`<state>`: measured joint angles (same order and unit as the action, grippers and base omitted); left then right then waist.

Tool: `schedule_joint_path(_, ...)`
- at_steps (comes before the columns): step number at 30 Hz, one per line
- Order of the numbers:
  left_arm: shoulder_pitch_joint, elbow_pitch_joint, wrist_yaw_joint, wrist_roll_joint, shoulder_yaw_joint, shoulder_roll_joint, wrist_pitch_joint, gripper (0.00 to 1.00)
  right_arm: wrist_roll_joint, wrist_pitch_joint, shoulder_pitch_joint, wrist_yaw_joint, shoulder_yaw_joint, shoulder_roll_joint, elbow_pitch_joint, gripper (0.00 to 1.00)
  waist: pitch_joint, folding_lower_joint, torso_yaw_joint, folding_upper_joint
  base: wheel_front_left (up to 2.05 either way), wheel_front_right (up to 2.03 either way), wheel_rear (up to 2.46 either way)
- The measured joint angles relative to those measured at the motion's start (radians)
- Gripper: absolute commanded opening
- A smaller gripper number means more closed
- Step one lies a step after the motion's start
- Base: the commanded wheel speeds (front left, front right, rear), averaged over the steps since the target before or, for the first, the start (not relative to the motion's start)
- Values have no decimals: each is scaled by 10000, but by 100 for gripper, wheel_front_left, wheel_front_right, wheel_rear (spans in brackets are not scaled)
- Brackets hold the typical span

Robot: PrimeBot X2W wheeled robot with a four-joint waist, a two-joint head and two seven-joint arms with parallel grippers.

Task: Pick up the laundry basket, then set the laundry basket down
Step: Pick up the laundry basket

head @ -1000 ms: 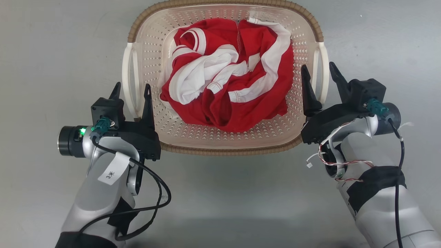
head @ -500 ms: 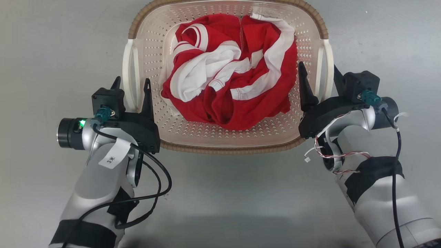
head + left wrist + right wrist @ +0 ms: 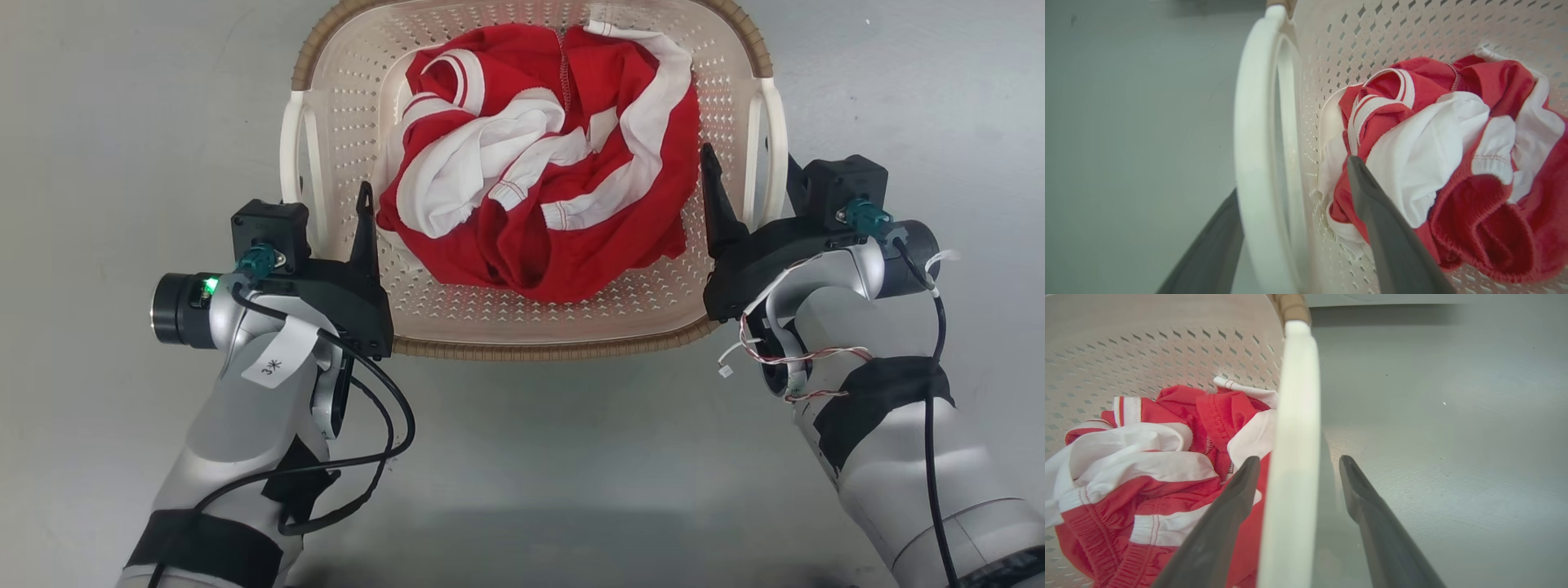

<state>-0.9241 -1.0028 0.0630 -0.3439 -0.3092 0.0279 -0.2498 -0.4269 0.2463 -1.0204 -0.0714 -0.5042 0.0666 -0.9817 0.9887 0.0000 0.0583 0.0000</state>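
The laundry basket (image 3: 555, 351) lies between my two claws over the grey floor (image 3: 522, 482). It reaches ahead of my fingertips, and its long axis runs from one claw across to the other, so neither arm is nearer and each has its own end. Whether it rests on the floor or hangs just off it, I cannot tell.

Inside it, ahead of and between my claws, a crumpled red-and-white garment (image 3: 539, 188) is heaped in the middle. At each short end a white handle runs the way my fingers point.

My left claw (image 3: 1293, 176) is spread wide astride the left handle (image 3: 1253, 163), with one finger outside it and the other inside the basket wall beside the cloth. It grips nothing. My right claw (image 3: 1299, 458) is parted just as wide, astride the right handle (image 3: 1294, 416). Its inner finger stands clear of the handle and its outer finger stands apart, so it is not clamped.

I judge that both claws must close evenly before any lift, or the basket tips.
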Motion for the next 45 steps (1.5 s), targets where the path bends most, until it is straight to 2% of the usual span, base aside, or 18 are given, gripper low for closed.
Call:
schedule_joint_path(13,-180,-209,130,-552,-625,0,0,100,-512,-77,-317,-90,-639,15,-198,100,5,0,59,1,0,0,0)
schedule_joint_path(14,-190,-224,157,-640,-656,0,0,100,-556,-77,-339,-90,-696,15,-198,98,3,0,63,0,0,0,0)
schedule_joint_path(18,-256,-276,169,-786,-828,0,0,100,-765,-77,-351,-138,-901,17,-198,80,-4,0,74,0,0,0,0)
schedule_joint_path(20,-316,-299,174,-809,-894,-2,0,100,-830,-75,-359,-167,-999,17,-198,56,-9,0,76,0,0,0,0)
schedule_joint_path(24,-373,-372,222,-878,-980,0,0,100,-955,-77,-364,-184,-1177,50,-222,32,-25,0,71,0,0,0,0)
schedule_joint_path(25,-381,-399,249,-888,-1003,0,0,94,-1003,-77,-364,-211,-1227,54,-224,29,-30,0,69,0,0,0,0)
schedule_joint_path(26,-391,-422,249,-920,-1028,4,0,94,-1041,-77,-366,-228,-1267,54,-226,29,-36,0,65,0,0,0,0)
schedule_joint_path(27,-406,-458,251,-945,-1053,4,0,87,-1083,-77,-371,-255,-1306,52,-226,24,-41,0,62,0,0,0,0)
schedule_joint_path(28,-422,-514,265,-957,-1112,29,0,62,-1246,-77,-379,-268,-1361,67,-226,18,-54,0,52,0,0,0,0)
schedule_joint_path(29,-430,-533,268,-978,-1137,59,0,38,-1319,-77,-379,-288,-1400,90,-230,8,-62,0,46,0,0,0,0)
schedule_joint_path(31,-479,-579,330,-1022,-1177,119,0,21,-1394,-77,-379,-313,-1463,150,-242,1,-78,0,33,0,0,0,0)
schedule_joint_path(32,-505,-589,324,-1037,-1200,113,0,5,-1446,-75,-379,-318,-1480,161,-245,0,-86,0,27,1,0,0,0)
schedule_joint_path(33,-517,-594,324,-1051,-1216,98,0,0,-1528,-73,-379,-349,-1505,165,-245,0,-95,0,20,1,0,0,0)
schedule_joint_path(45,-526,-825,326,-1377,-1486,92,2,0,-2096,-71,-288,-430,-1856,167,-403,0,-400,0,-67,1,0,0,0)
